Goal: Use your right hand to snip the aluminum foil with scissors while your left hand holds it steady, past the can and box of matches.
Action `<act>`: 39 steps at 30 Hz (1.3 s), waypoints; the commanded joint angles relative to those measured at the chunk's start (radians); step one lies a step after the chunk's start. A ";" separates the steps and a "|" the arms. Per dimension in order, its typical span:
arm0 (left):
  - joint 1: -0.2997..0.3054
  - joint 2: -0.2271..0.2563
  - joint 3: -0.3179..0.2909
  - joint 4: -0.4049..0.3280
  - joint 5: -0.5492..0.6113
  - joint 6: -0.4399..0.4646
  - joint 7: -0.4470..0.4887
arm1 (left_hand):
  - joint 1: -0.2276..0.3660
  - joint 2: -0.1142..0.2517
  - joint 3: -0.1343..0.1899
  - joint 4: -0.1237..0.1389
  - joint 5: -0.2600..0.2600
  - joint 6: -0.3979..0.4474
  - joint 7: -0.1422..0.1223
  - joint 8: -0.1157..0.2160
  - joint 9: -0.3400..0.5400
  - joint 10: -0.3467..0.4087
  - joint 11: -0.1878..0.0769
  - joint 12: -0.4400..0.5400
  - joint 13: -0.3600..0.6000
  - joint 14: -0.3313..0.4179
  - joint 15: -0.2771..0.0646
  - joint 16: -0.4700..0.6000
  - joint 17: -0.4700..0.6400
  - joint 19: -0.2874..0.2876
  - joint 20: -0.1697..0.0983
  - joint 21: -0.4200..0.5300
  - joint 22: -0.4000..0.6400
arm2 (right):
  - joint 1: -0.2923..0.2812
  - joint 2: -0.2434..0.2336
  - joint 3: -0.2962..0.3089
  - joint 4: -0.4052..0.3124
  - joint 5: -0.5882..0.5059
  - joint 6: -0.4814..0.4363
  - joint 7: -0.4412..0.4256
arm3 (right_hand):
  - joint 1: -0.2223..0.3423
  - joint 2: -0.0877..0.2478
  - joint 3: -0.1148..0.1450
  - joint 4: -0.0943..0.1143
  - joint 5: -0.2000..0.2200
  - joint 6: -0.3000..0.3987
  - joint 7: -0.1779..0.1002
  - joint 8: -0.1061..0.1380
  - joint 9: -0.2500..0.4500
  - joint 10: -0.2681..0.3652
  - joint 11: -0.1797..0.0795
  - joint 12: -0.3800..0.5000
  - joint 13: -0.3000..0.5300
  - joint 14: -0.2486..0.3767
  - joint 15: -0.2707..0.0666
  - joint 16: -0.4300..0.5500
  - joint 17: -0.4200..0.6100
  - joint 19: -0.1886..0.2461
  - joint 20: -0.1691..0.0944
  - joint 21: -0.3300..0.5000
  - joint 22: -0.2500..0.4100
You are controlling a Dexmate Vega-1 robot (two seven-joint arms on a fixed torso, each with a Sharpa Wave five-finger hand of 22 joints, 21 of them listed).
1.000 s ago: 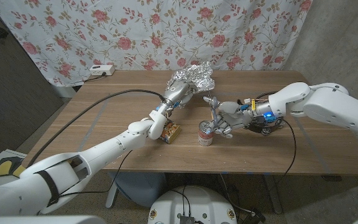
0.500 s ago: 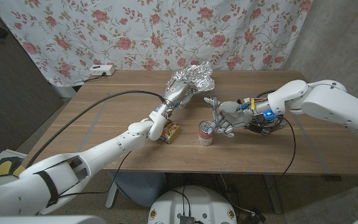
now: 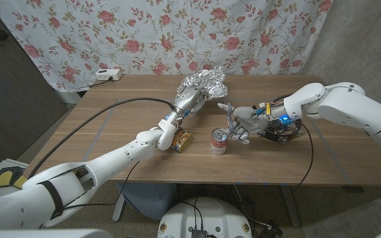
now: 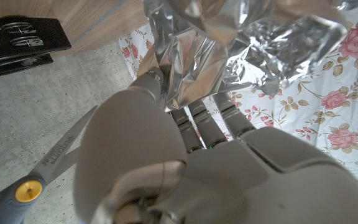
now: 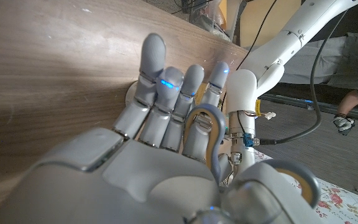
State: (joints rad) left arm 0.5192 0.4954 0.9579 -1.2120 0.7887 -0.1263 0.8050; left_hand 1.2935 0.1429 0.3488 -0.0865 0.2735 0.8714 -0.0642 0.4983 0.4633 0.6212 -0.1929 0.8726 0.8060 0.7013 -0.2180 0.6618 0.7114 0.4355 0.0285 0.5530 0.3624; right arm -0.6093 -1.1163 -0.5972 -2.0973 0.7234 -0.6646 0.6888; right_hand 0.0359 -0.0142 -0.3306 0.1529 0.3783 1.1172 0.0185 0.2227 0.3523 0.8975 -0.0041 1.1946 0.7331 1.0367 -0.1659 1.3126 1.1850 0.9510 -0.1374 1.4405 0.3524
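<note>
A crumpled sheet of aluminum foil [image 3: 205,82] stands on the far middle of the table. My left hand [image 3: 186,101] grips its near edge; in the left wrist view the foil [image 4: 229,43] rises just beyond my left hand [image 4: 166,155]. My right hand [image 3: 241,123] holds grey scissors [image 3: 227,112], blades pointing toward the foil, a short gap away. One blade and the yellow pivot of the scissors [image 4: 45,165] show beside the foil. Grey handle loops [image 5: 207,127] sit around my right hand's [image 5: 160,143] fingers. The can [image 3: 218,141] and matchbox [image 3: 182,139] stand nearer the front.
A white power strip [image 3: 108,74] lies at the table's far left edge. A black tambourine lies by my right wrist. A thick black cable [image 3: 104,112] arcs over the left half of the table. A person's hand [image 5: 342,122] shows beyond the table.
My right forearm has drawn slightly toward the far side, and the hand with the scissors has edged a little closer to the foil. My left hand and the foil have stayed put.
</note>
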 commanded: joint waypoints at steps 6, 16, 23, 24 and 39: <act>-0.015 -0.006 0.011 0.040 -0.005 -0.020 0.027 | 0.008 -0.004 0.010 -0.012 -0.009 0.001 0.002 -0.010 -0.008 0.012 -0.001 -0.010 0.000 0.018 -0.017 -0.010 0.006 0.004 -0.008 0.001 -0.009 | 0.056 0.034 -0.043 0.030 -0.029 -0.033 0.035 | 0.006 -0.006 -0.004 -0.001 0.003 -0.114 0.123 0.003 0.001 0.004 0.006 0.001 0.002 0.007 -0.047 -0.008 0.005 -0.001 -0.058 -0.003 0.004; -0.025 -0.013 0.028 0.051 0.010 -0.017 0.034 | 0.015 0.001 0.011 -0.020 -0.017 0.001 0.002 -0.019 -0.016 0.009 -0.001 -0.013 0.007 0.019 -0.017 -0.019 0.009 0.000 -0.009 -0.001 -0.020 | 0.073 0.035 -0.051 0.022 -0.040 -0.027 0.057 | 0.007 -0.004 -0.004 -0.002 0.004 -0.116 0.123 0.005 0.000 0.001 0.009 0.002 0.004 0.008 -0.048 -0.017 0.004 0.002 -0.058 -0.004 0.001; -0.035 -0.038 0.042 0.113 0.029 -0.032 0.144 | 0.017 0.002 0.011 -0.024 -0.022 0.003 0.004 -0.023 -0.020 0.010 0.001 -0.015 0.010 0.018 -0.017 -0.023 0.012 0.000 -0.010 -0.001 -0.027 | 0.087 0.041 -0.059 0.039 -0.040 -0.041 0.069 | 0.009 -0.002 -0.003 -0.002 0.004 -0.117 0.122 0.006 -0.001 0.001 0.009 -0.002 -0.002 0.008 -0.048 -0.023 0.005 0.004 -0.059 -0.006 -0.002; -0.035 -0.040 0.044 0.117 0.029 -0.032 0.155 | 0.017 0.002 0.011 -0.025 -0.022 0.003 0.004 -0.023 -0.021 0.010 0.002 -0.015 0.010 0.019 -0.017 -0.024 0.012 0.000 -0.010 -0.001 -0.027 | 0.089 0.042 -0.059 0.040 -0.038 -0.048 0.069 | 0.009 -0.002 -0.003 -0.002 0.004 -0.118 0.122 0.006 -0.001 0.002 0.008 -0.002 -0.003 0.008 -0.048 -0.025 0.003 0.005 -0.060 -0.007 -0.004; -0.034 -0.026 0.061 0.126 0.026 -0.034 0.185 | 0.017 0.010 0.005 -0.026 -0.031 0.004 0.009 -0.031 -0.030 0.002 0.004 -0.015 0.022 0.014 -0.016 -0.029 0.022 -0.005 -0.014 -0.002 -0.039 | 0.116 0.043 -0.069 0.040 -0.046 -0.082 0.070 | 0.011 0.000 -0.004 -0.002 0.003 -0.120 0.125 0.009 -0.002 -0.001 0.009 -0.002 -0.002 0.016 -0.048 -0.042 0.000 0.004 -0.059 -0.008 -0.005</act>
State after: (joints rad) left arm 0.4865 0.4641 1.0062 -1.1005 0.8128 -0.1574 0.9609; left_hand 1.3068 0.1486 0.3557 -0.1078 0.2436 0.8734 -0.0623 0.4713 0.4322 0.6251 -0.1892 0.8575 0.8228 0.7073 -0.2186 0.6390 0.7299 0.4303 0.0231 0.5530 0.3243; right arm -0.5157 -1.0732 -0.6592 -2.0535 0.6845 -0.7203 0.7552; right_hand 0.0360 -0.0141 -0.3306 0.1529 0.3783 1.1116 0.0175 0.2225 0.3478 0.8953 0.0012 1.1908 0.7291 1.0481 -0.1699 1.2780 1.1860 0.9511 -0.1374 1.4353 0.3431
